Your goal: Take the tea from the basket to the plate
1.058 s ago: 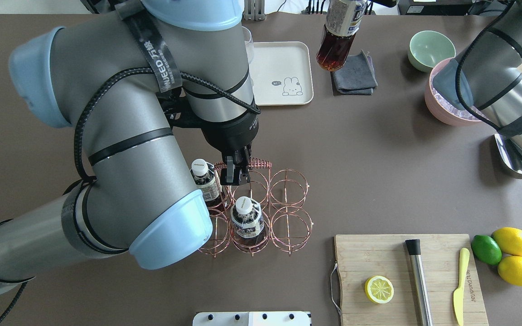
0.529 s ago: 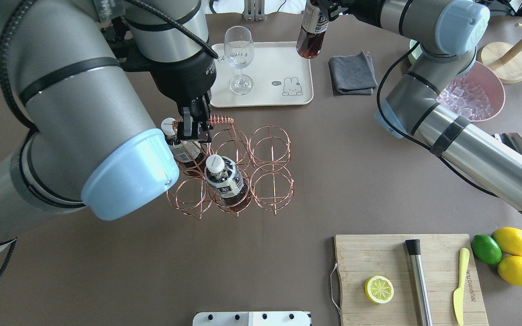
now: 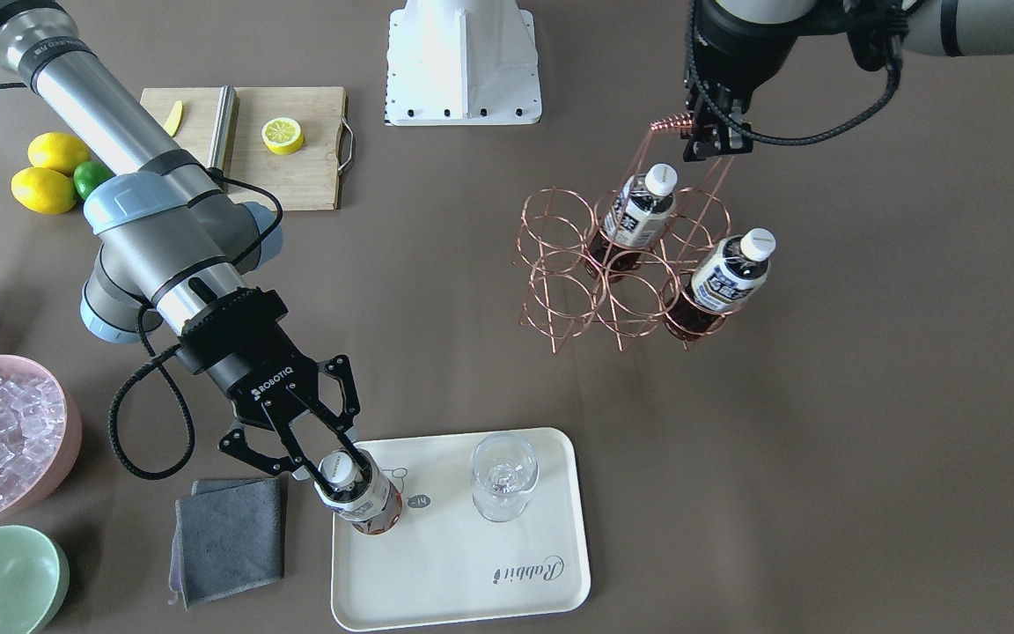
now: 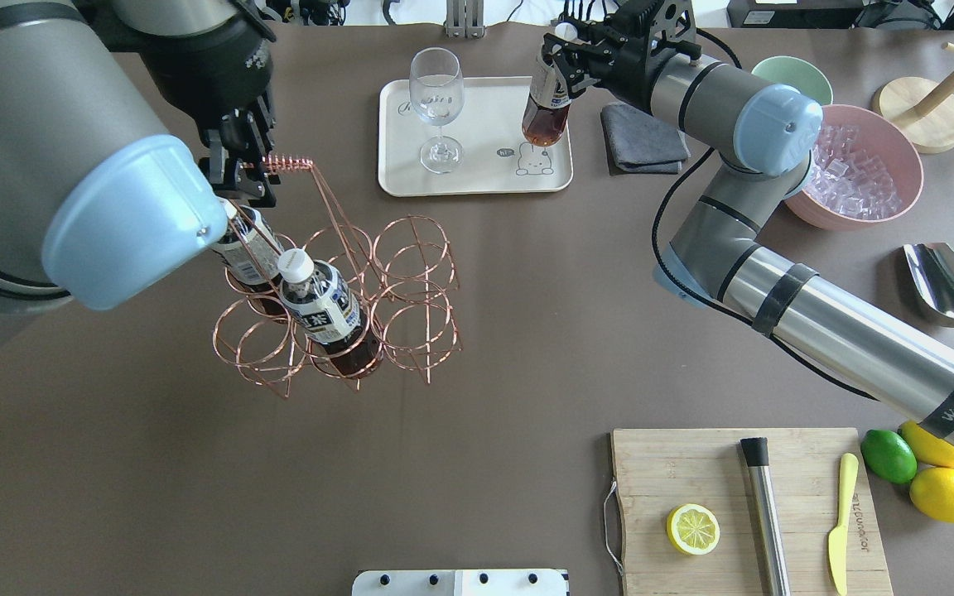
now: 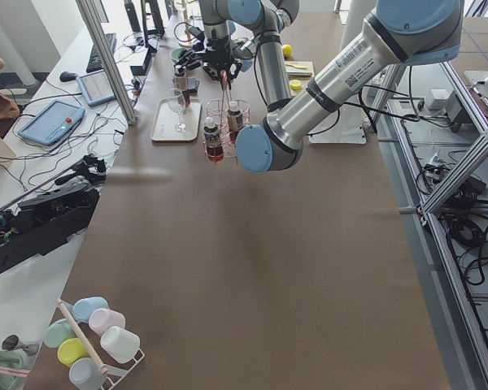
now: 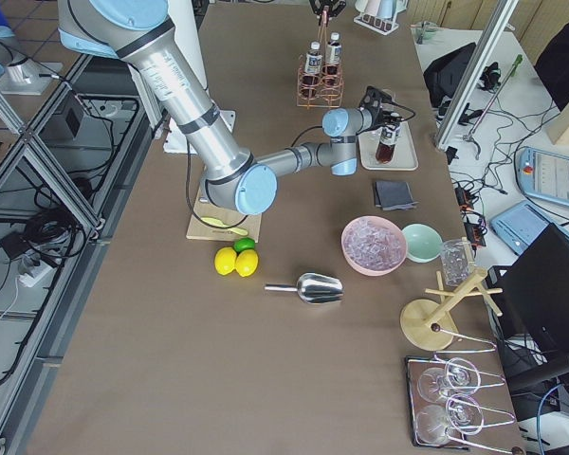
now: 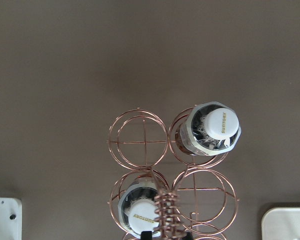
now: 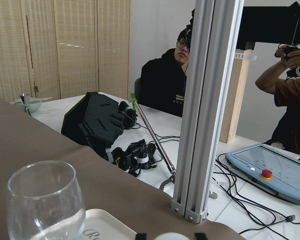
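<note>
My right gripper [image 3: 331, 460] [image 4: 560, 51] is shut on the white cap of a tea bottle [image 3: 364, 504] [image 4: 545, 112]. It holds the bottle, slightly tilted, over the rabbit-drawing end of the cream plate [image 3: 472, 572] [image 4: 485, 108]; I cannot tell whether the bottle touches it. My left gripper [image 3: 715, 141] [image 4: 241, 170] is shut on the coiled handle [image 4: 286, 163] of the copper wire basket [image 3: 599, 291] [image 4: 378, 281] [image 7: 162, 150], which hangs tilted. Two more tea bottles [image 4: 320, 302] [image 4: 241, 248] [image 7: 212, 130] stand in its cells.
A stemmed glass [image 3: 503, 475] [image 4: 436, 108] stands on the plate beside the held bottle. A grey cloth [image 4: 643, 136], a mint bowl [image 4: 792, 79] and a pink ice bowl [image 4: 854, 165] lie right of the plate. A cutting board [image 4: 742, 505], citrus and a metal scoop [image 4: 945, 281] sit near right.
My left gripper has carried the basket further left, and it now tilts. My right gripper has brought the tea bottle left and down over the plate's rabbit end.
</note>
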Action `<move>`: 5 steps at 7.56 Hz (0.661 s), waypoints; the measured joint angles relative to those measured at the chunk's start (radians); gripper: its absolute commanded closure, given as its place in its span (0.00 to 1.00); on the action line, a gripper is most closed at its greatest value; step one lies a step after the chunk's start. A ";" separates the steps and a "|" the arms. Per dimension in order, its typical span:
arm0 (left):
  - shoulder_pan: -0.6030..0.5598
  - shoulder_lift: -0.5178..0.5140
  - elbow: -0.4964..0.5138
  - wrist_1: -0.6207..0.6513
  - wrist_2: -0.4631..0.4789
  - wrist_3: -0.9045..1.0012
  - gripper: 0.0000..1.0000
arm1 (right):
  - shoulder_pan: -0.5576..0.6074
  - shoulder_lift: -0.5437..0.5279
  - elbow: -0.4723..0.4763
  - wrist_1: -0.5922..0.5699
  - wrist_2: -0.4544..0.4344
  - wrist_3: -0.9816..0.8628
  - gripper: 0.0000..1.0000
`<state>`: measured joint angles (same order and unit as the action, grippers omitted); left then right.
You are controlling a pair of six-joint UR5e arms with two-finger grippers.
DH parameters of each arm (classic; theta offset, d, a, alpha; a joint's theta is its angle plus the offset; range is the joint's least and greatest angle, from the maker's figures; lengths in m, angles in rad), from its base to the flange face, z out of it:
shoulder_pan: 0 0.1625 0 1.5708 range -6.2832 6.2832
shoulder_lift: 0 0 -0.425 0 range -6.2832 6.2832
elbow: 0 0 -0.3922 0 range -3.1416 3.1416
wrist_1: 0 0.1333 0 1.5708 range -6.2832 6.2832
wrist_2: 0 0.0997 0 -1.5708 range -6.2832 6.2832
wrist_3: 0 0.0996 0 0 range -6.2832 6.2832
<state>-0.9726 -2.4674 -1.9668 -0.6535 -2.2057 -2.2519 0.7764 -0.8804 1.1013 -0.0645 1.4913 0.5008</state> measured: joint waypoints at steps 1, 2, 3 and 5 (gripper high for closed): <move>-0.048 0.047 0.005 0.002 0.001 0.079 1.00 | -0.007 0.000 -0.003 0.002 -0.005 0.000 1.00; -0.091 0.095 0.017 0.003 0.003 0.161 1.00 | -0.011 0.000 -0.004 0.003 -0.007 -0.001 1.00; -0.129 0.134 0.035 0.004 0.004 0.242 1.00 | -0.013 0.000 -0.004 0.003 -0.008 -0.001 0.71; -0.220 0.171 0.118 -0.002 0.009 0.397 1.00 | -0.014 0.000 -0.003 0.004 -0.008 -0.002 0.00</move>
<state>-1.1928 -2.2967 -1.8488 -0.6556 -2.1972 -1.8553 0.7624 -0.8805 1.0983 -0.0605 1.4833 0.4986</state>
